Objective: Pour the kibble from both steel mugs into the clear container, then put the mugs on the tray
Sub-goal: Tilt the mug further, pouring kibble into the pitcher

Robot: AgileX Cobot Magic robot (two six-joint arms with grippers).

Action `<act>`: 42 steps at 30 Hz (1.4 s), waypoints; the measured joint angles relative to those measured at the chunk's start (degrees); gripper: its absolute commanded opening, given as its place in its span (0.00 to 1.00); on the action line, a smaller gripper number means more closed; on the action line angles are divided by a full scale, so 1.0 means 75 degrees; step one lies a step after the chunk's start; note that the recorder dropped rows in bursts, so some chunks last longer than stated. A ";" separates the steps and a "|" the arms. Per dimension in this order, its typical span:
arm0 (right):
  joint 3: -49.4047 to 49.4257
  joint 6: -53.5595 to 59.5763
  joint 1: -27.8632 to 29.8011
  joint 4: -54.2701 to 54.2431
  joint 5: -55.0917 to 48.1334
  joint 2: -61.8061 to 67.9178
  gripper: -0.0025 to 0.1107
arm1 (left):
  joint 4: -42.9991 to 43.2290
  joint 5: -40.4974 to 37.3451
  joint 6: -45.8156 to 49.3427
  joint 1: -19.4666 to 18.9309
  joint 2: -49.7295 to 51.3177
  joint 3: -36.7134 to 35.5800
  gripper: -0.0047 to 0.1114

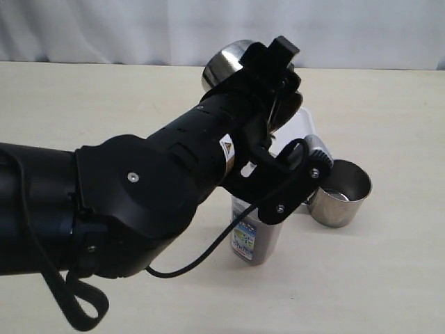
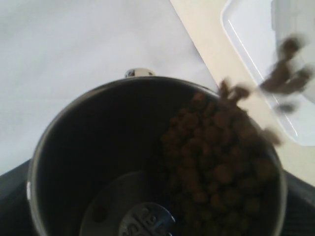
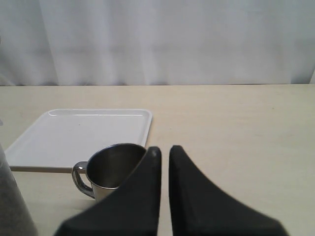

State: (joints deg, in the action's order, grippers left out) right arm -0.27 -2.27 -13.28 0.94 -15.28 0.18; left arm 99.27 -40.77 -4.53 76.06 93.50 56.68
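Mug [image 2: 98, 142] seemingly clamped in wide-spread left gripper [image 1: 271, 75]; right gripper [image 3: 165, 160] closed, empty.

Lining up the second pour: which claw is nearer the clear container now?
Left. The left claw holds a tilted steel mug above the clear container, pouring kibble. The right claw, shut and empty, hangs apart, facing the other mug beside it.

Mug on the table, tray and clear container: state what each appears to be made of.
Mug on the table: polished metal, likely stainless steel, given its mirror-like shine. Tray: probably plastic, white, smooth and faintly glossy, with a moulded raised rim. Clear container: seemingly translucent plastic; its cloudy wall carries a blue label.
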 measured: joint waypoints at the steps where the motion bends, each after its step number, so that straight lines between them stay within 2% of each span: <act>1: 0.0000 0.0000 0.0000 0.0000 0.0000 0.0000 0.06 | 0.0000 -0.0017 0.0018 0.0037 0.0010 0.0000 0.04; 35: 0.0000 0.0000 0.0000 0.0000 0.0000 0.0000 0.06 | 0.0000 -0.0196 0.1517 0.0108 0.0010 0.0000 0.04; 42: 0.0000 0.0000 0.0000 0.0000 0.0000 0.0000 0.06 | 0.0016 -0.0326 0.1734 0.0297 0.0010 0.0004 0.04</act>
State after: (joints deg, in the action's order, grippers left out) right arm -0.27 -2.27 -13.28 0.94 -15.28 0.18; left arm 99.39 -43.22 8.47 78.29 93.58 56.71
